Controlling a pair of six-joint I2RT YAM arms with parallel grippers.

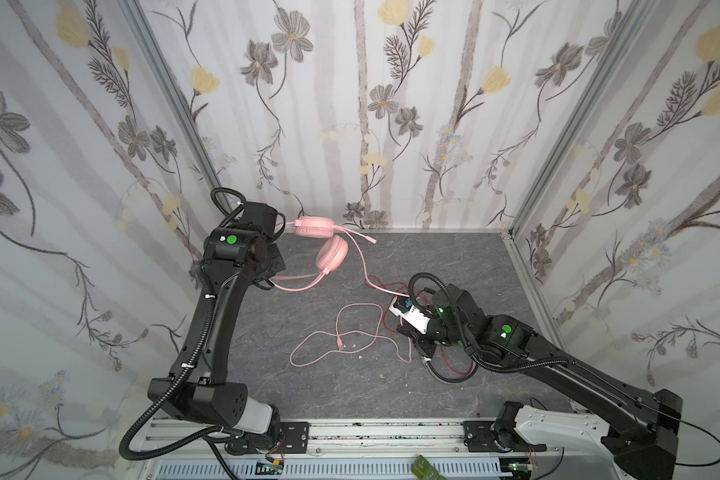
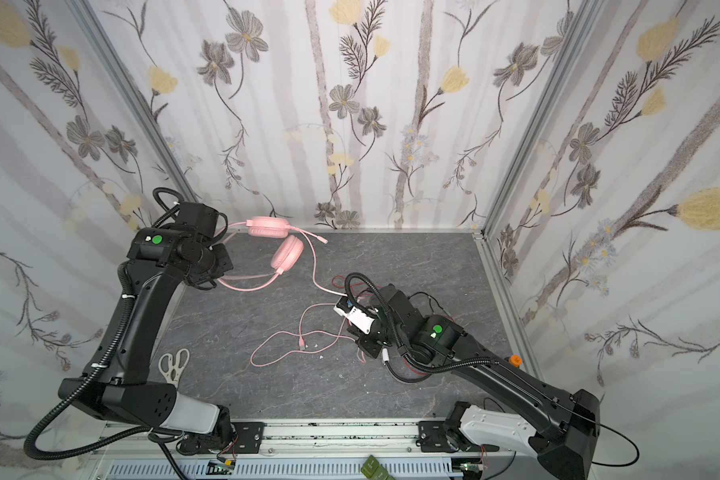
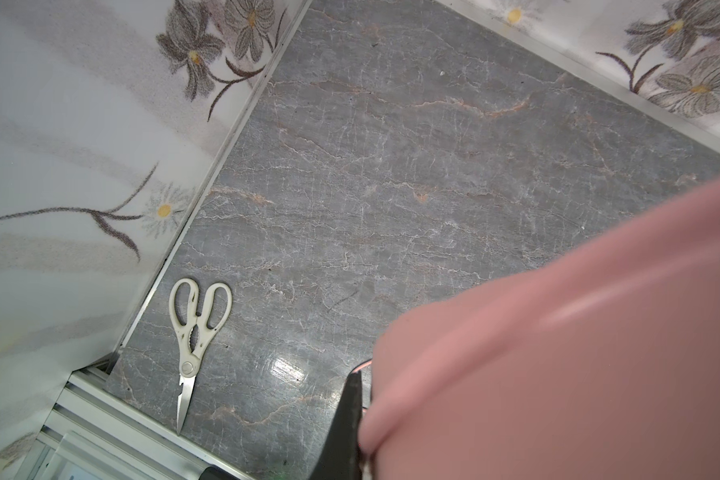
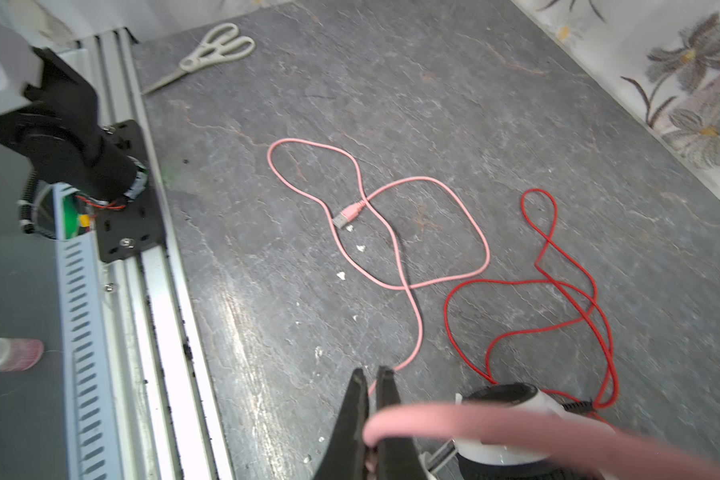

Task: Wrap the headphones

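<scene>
The pink headset (image 1: 331, 251) hangs near the back left, earcups off the table, and its headband fills the lower right of the left wrist view (image 3: 578, 332). My left gripper (image 1: 272, 279) is shut on that headband; only one finger (image 3: 350, 415) shows. The pink cable (image 1: 362, 266) runs down to my right gripper (image 4: 371, 380), which is shut on it. Beyond the gripper the cable lies in loops (image 4: 391, 232) ending in a USB plug (image 4: 347, 217). The white-and-black headset (image 4: 516, 419) lies beside the right gripper (image 1: 405, 333), its red cable (image 4: 558, 286) tangled on the table.
White-handled scissors (image 2: 174, 363) lie at the front left by the wall. Small white crumbs (image 4: 360, 248) dot the grey table (image 1: 329, 386). An aluminium rail (image 1: 371, 432) runs along the front edge. Floral walls enclose the left, back and right.
</scene>
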